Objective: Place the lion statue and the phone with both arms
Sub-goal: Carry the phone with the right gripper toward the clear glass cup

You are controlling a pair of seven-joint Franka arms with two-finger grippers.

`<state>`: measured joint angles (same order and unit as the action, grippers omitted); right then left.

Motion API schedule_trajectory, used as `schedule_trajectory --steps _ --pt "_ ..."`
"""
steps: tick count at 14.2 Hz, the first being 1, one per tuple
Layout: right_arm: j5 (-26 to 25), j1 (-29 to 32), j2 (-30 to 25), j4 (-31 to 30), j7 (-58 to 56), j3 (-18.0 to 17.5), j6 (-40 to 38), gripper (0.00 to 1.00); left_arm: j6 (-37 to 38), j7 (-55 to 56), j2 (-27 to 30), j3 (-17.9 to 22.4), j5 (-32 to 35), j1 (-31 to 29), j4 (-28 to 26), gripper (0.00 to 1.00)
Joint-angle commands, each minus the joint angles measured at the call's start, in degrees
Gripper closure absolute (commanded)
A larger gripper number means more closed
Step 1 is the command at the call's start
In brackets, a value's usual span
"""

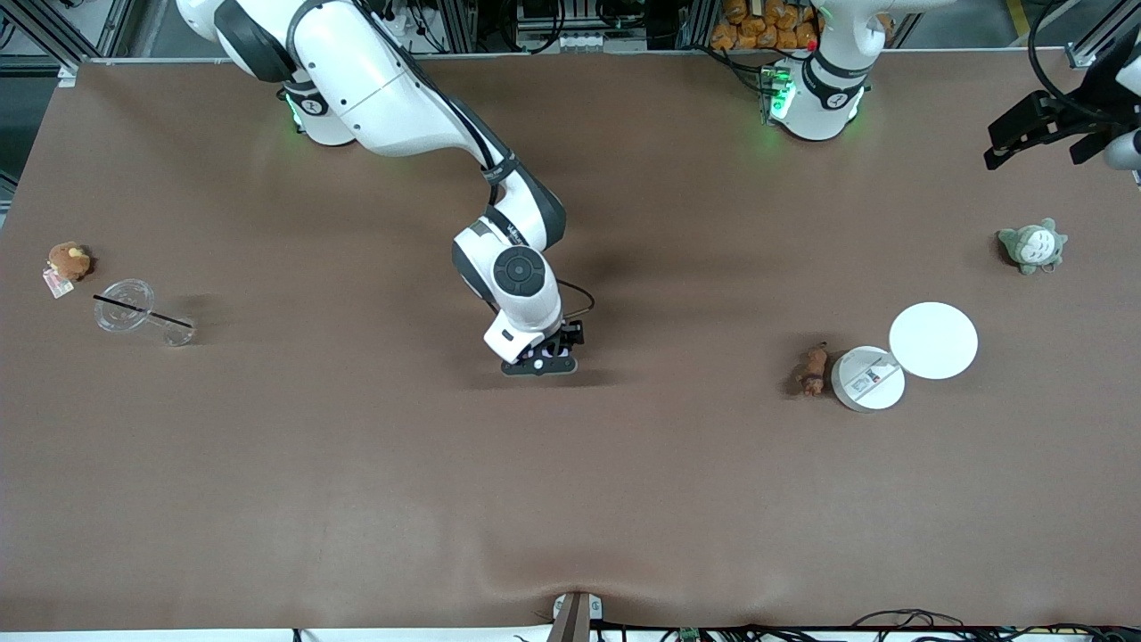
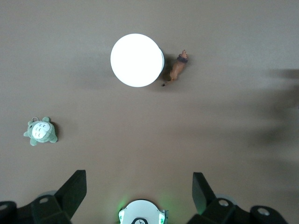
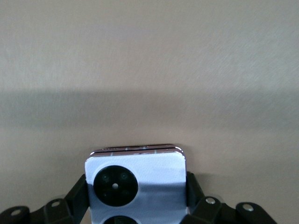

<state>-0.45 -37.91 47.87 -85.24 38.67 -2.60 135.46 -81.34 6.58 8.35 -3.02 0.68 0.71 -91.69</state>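
My right gripper [image 1: 541, 361] clamps the phone [image 3: 135, 179] at mid-table: square, glossy pale lavender, black round lenses. The lion statue [image 1: 812, 369], small, slim, matte orange-brown, lies beside a white disc [image 1: 868, 379]. My left gripper [image 2: 139, 193] waits open above.

Table covering [image 1: 357, 499]: brown matt cloth-like sheet, smooth, one soft ripple at the front-camera edge.

Small square pale-lavender folded phone [image 3: 135, 179]: glossy face, reflective; two black glassy camera circles; thin shiny metal-looking edge.

Tiny brown-orange lion figurine [image 1: 812, 369]: hard, smooth, slight sheen.

Two white round discs [image 1: 933, 340]: smooth, matt plastic look.

Grey-green plush toy [image 1: 1032, 245]: fuzzy fabric.

Round brown plush with paper tag [image 1: 68, 261]: fuzzy fabric.

Clear cup [image 1: 125, 306]: transparent glossy plastic.

Arm shells: glossy white plastic; gripper fingers [image 2: 74, 191] matt black.
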Motion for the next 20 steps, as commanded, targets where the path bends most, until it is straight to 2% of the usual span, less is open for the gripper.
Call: schedule_trajectory --steps 1,3,6,9,12,16,20 --pt "-0.9 2.0 -3.5 0.3 1.5 0.0 -3.7 1.00 -1.1 -0.9 1.6 -0.6 -0.8 -0.9 -1.5 0.00" --pt "-0.9 4.5 -7.2 0.2 1.5 0.0 -7.5 1.00 -1.2 -0.9 1.2 -0.8 -0.8 -0.5 -1.1 0.00" --pt "-0.7 10.8 -15.5 0.1 -0.2 -0.2 -20.0 1.00 -1.9 -0.8 0.9 -1.5 -0.8 -0.5 -1.0 0.00" --pt "-0.2 18.6 -20.8 0.1 -10.2 -0.3 -29.1 1.00 -2.0 -0.7 0.9 -1.8 -0.9 -0.5 -0.9 0.00" --pt "-0.1 26.3 -22.8 0.0 -20.7 -0.3 -35.2 1.00 -2.7 -0.6 -0.3 -2.1 -0.9 -0.5 -0.8 0.00" --pt "-0.1 37.5 -22.9 -1.6 -35.9 -0.2 -38.3 1.00 -4.4 -0.6 -0.9 -2.2 -0.9 -0.7 -0.9 0.00" --pt "-0.3 44.7 -21.9 -6.2 -42.3 -0.1 -34.7 1.00 -6.1 0.1 -2.0 -2.2 -0.9 -0.7 -1.0 0.00"
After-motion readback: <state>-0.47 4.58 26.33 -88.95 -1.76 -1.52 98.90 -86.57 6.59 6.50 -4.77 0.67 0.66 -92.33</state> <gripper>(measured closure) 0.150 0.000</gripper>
